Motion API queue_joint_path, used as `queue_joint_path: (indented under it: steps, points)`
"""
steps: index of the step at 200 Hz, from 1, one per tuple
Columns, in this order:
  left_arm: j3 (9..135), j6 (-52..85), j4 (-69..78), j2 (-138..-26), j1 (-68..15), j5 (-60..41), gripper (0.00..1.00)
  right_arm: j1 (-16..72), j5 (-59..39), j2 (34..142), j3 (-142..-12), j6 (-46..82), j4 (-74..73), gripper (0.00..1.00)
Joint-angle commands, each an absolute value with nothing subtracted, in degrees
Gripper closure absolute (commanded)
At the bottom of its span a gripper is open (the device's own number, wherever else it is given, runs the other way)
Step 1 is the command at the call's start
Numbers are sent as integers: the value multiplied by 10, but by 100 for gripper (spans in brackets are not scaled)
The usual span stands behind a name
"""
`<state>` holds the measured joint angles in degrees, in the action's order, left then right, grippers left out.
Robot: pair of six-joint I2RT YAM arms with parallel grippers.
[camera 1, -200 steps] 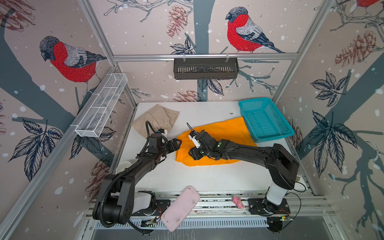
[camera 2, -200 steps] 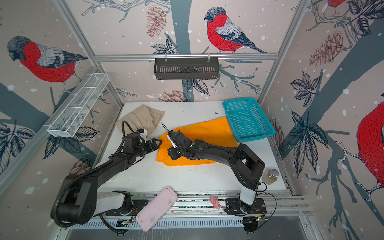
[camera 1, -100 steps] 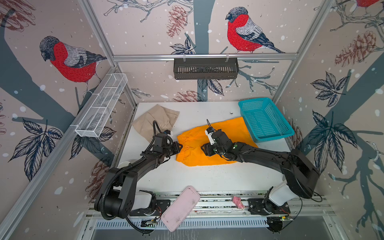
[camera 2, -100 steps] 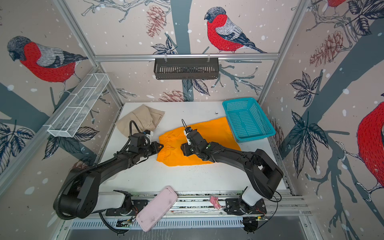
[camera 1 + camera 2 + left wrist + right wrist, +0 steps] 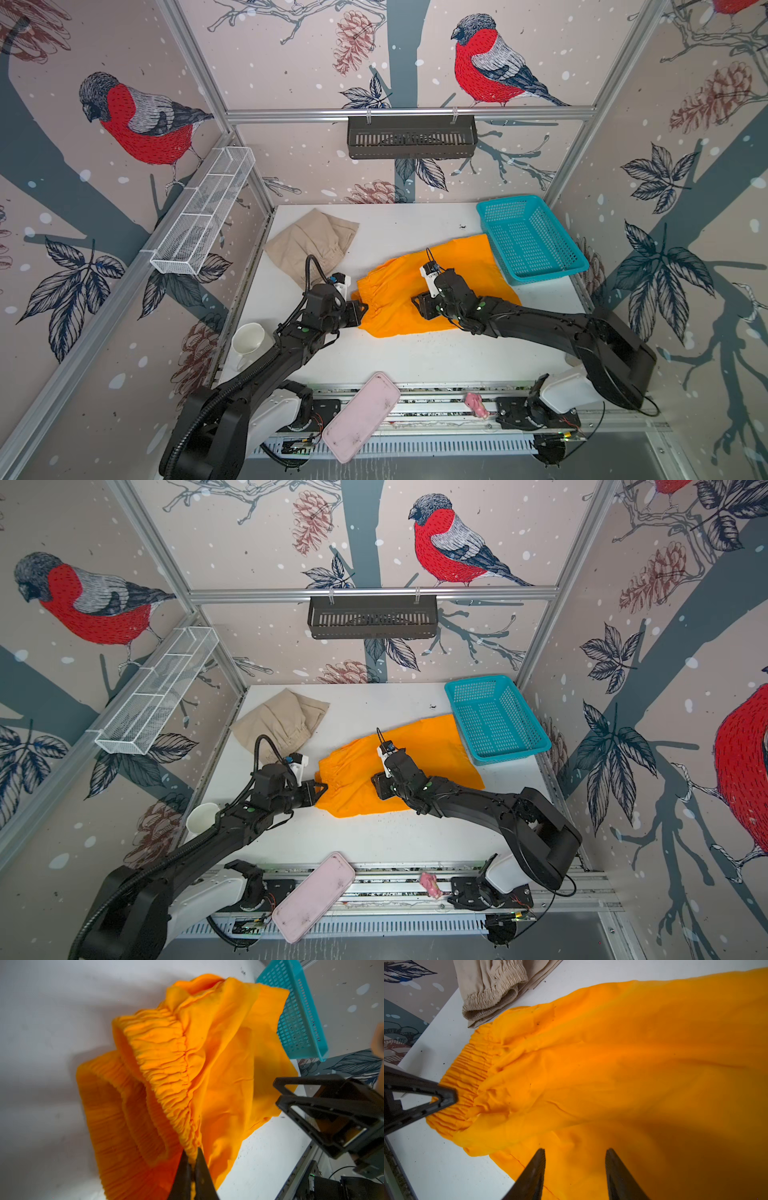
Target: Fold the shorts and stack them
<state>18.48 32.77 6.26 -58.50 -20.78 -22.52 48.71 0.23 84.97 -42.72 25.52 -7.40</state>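
Waistband pinched, fold not yet made

We see the left claw (image 5: 192, 1159) closed tight on the gathered waistband (image 5: 166, 1068) of the orange shorts (image 5: 395, 282), at the end nearest that arm. We judge the grip sits on the elastic because that thick edge gives thin jaws something firm to pull, where plain cloth might slip. The waistband gapes open beside the pinch, so perhaps only 1 layer is held; we cannot tell.

The right claw (image 5: 574, 1153) hangs over the middle of the same pair, jaws about half apart, nothing between them. Whether its tips touch the cloth we cannot tell. We take it to be placed there to pin or pinch the body, so the cloth does not drag whole across the tabletop (image 5: 415, 353).

The orange shorts lie spread and rumpled mid-tabletop, with 1 leg end reaching the basket (image 5: 548, 272); touching or not, we cannot say. The tan shorts (image 5: 311, 245) rest at the far left corner, near the orange pair, looking roughly folded. That spot likely serves as the stack's base. So 1 of 2 pairs awaits folding, and stacking is not yet done.
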Motion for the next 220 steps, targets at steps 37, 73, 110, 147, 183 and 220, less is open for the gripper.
queue_joint_path:
  steps: [37, 73, 110, 147, 183, 220]
  points:
    - [189, 347, 34, -566, -220, -75, 17, 489, 5, 871, -440, 246, -101, 33]
    - [261, 346, -18, -542, -214, 4, 2, 488, -3, 883, -452, 235, -105, 30]
    - [255, 340, 50, -581, -173, -59, 2, 489, -24, 902, -453, 227, -110, 30]
    - [256, 341, 113, -654, -156, -109, 2, 504, -13, 907, -484, 195, -82, 27]
    - [284, 296, 159, -709, -155, -136, 2, 501, -21, 891, -481, 186, -87, 27]
    - [320, 270, 135, -776, -145, -136, 2, 495, -36, 870, -459, 189, -102, 26]
